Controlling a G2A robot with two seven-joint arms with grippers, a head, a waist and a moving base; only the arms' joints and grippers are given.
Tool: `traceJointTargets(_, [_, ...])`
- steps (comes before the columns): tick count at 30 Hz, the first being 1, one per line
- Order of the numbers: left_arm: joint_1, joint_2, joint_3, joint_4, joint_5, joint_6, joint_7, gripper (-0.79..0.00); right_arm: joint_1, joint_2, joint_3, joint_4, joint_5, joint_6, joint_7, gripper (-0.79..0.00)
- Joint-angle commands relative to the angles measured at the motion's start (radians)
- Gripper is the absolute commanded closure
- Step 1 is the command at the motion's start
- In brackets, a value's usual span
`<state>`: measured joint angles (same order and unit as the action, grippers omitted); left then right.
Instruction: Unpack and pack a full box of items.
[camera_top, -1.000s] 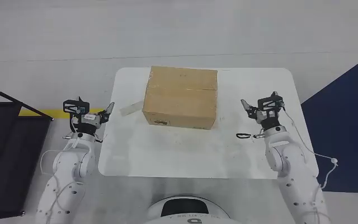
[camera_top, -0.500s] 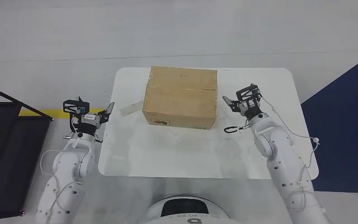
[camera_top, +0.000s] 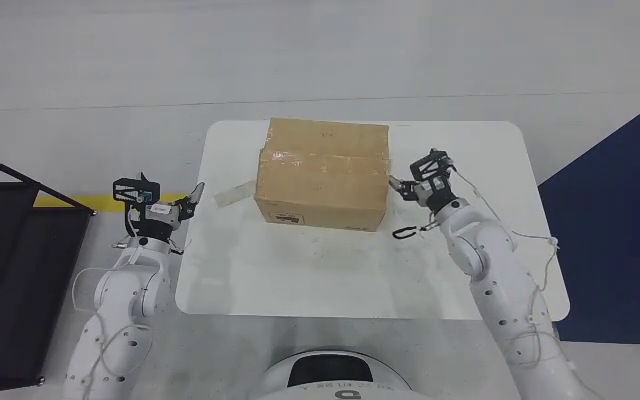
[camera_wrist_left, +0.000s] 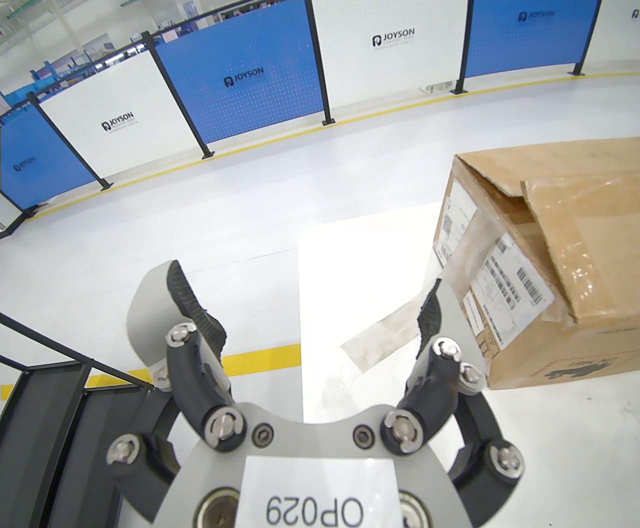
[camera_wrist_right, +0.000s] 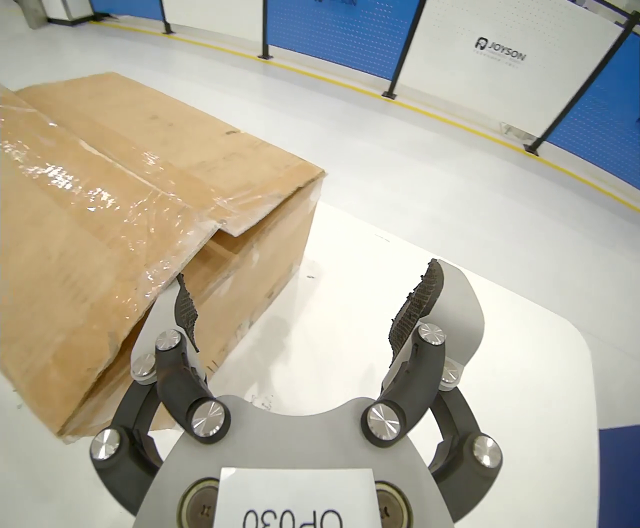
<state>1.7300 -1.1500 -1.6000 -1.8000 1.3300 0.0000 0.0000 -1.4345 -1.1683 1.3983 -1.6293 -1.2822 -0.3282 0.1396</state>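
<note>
A: Where is there room around the box (camera_top: 322, 175)?

B: In front of the box, open counter (camera_top: 300, 280) runs to the near edge. Behind the box only a narrow margin shows.

A: And the sides?

B: Left of the box a flat strip of tape (camera_top: 233, 193) lies in the wide gap, with the left tool (camera_wrist_left: 305, 280) spread at the counter's edge. Right of the box the right tool (camera_top: 405, 188), spread too, crowds the side wall; beyond it, open counter.

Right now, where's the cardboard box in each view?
Top view: box on the table, at its far edge.
Left wrist view: box beyond the left gripper, labelled end facing it.
Right wrist view: box close beside the right gripper.
Shared landmark: shiny tape on its top.
</note>
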Motion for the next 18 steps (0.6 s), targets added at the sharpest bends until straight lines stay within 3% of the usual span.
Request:
traceJointTargets(1, [0.000,0.000,0.000,0.000,0.000,0.000,0.000,-0.785,-0.017,0.007,0.038,-0.002,0.079,-0.123,-0.020,-0.785])
traceJointTargets(6, [0.000,0.000,0.000,0.000,0.000,0.000,0.000,-0.785,-0.040,0.027,0.108,0.022,0.212,-0.379,-0.014,-0.785])
traceJointTargets(13, [0.000,0.000,0.000,0.000,0.000,0.000,0.000,-0.785,-0.043,0.049,0.100,0.027,0.203,-0.612,0.104,-0.785])
traceJointTargets(18, [0.000,0.000,0.000,0.000,0.000,0.000,0.000,-0.785,-0.030,0.057,0.083,0.051,0.190,-0.633,0.170,-0.785])
